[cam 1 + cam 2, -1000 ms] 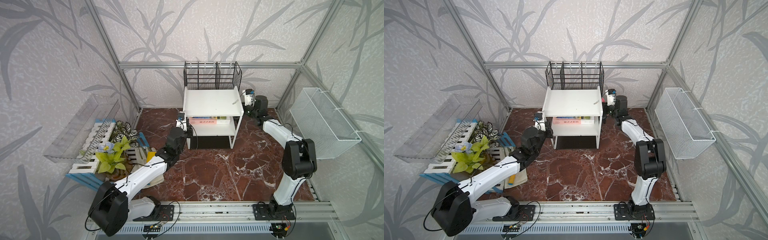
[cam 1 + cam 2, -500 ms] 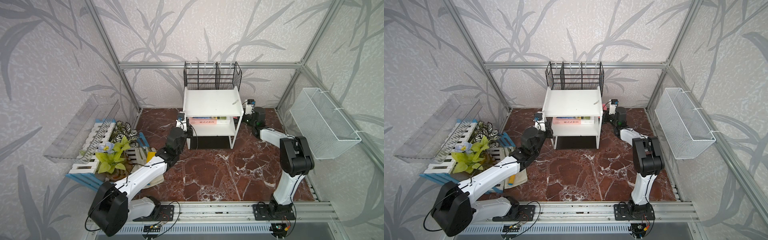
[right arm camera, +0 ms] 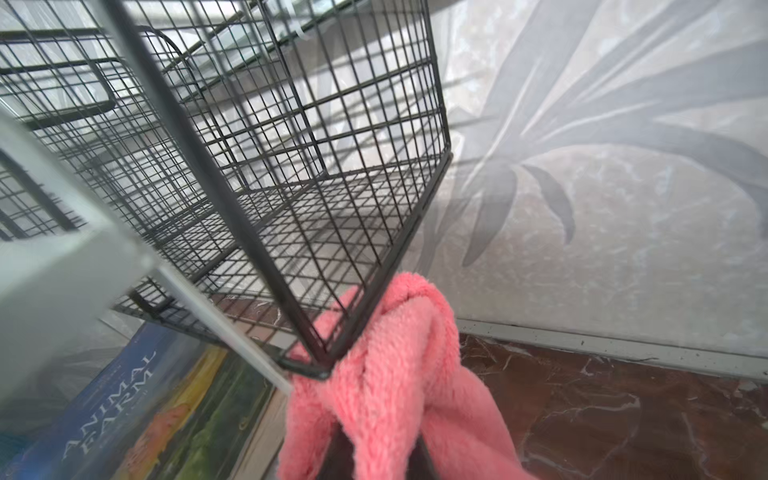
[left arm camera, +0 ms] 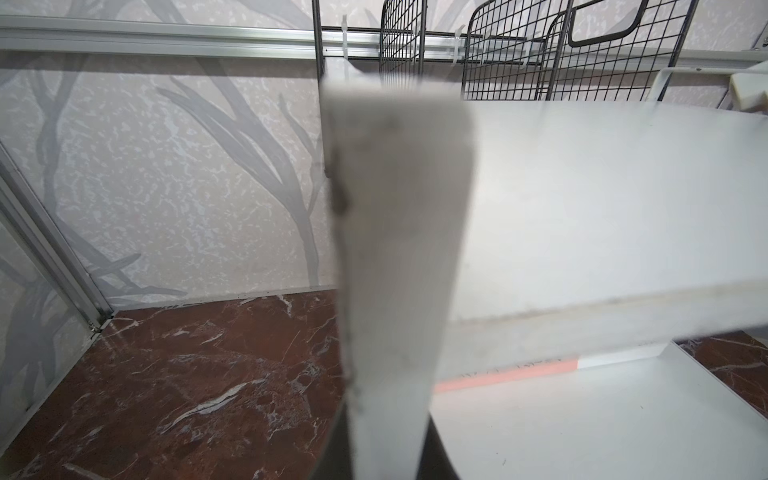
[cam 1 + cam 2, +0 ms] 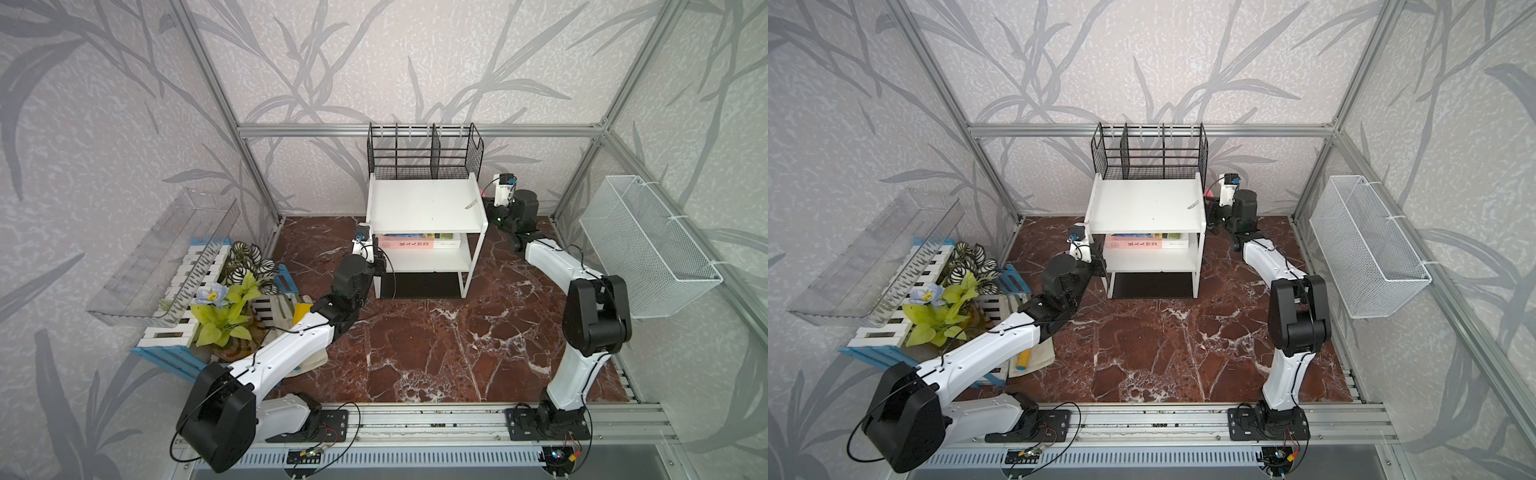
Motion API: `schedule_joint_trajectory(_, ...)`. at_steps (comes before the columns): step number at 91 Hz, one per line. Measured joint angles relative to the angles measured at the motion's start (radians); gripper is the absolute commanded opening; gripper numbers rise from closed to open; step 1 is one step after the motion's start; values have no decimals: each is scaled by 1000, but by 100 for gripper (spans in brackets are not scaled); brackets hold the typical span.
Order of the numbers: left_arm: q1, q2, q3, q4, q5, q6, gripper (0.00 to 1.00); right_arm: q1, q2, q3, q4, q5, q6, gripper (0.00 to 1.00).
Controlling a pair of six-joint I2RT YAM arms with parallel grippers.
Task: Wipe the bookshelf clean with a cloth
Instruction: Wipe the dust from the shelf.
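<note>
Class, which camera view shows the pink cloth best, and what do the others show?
The right wrist view: the pink cloth looms large, close enough to see the terry pile. In both top views only a sliver of it peeks out beside the bookshelf. The left wrist view shows none.

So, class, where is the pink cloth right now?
In the right wrist view the cloth is bunched in the right gripper, at the bookshelf's right rear corner, by the black wire rack's bottom corner.

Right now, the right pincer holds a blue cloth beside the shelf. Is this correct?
Not quite: the cloth is pink, not blue. The right wrist view shows it, held by the right pincer beside the shelf.
</note>
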Motion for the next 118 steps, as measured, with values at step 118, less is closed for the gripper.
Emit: schedule_joint_trajectory(118,-1,6,0,6,-6,-1,0,-77,-23,-82,42,-187,497,0)
